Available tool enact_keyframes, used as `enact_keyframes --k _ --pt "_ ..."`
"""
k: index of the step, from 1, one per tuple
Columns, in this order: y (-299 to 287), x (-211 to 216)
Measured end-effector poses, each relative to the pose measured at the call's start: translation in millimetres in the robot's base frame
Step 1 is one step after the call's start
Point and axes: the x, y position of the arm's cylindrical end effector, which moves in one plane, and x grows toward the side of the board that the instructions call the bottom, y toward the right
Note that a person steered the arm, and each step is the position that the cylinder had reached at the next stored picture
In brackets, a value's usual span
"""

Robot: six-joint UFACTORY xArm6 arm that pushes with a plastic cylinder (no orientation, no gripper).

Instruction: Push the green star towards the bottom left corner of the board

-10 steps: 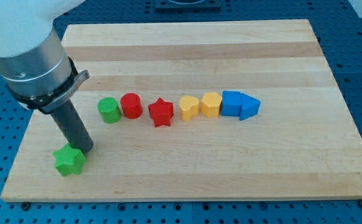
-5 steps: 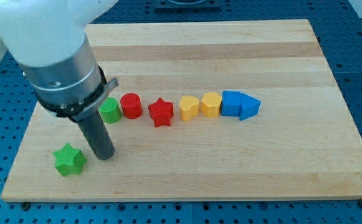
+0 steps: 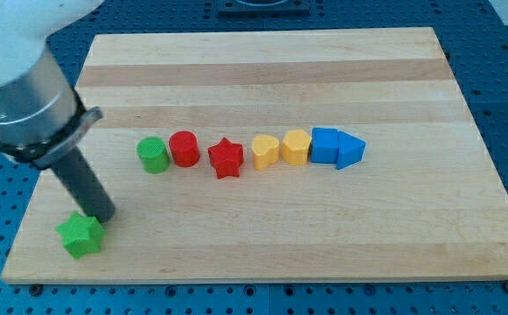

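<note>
Sitting near the worktop's (image 3: 262, 254) bottom-left corner, green star (image 3: 80, 235) looks mostly delivered, small gap to the corner left. My tip (image 3: 103, 216) touches its upper-right side. No gripper on this rig, only the rod, nothing pinched.

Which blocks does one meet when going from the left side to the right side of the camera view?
green star → green cylinder → red cylinder → red star → first yellow block → second yellow block → blue cube → blue triangular block
</note>
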Motion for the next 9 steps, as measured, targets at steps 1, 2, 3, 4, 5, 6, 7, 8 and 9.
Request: enact_keyframes --k 1,2,3,4,5,6,7,8,9 --pt "51.7 39.8" --pt "49.8 58.5" --pt "44.1 57.0" --pt "33.2 41.4" --pt "16.1 39.9" --pt "-4.5 39.8" --pt "-15.3 39.8" --pt "-0.5 39.9" --pt "14.2 -0.8"
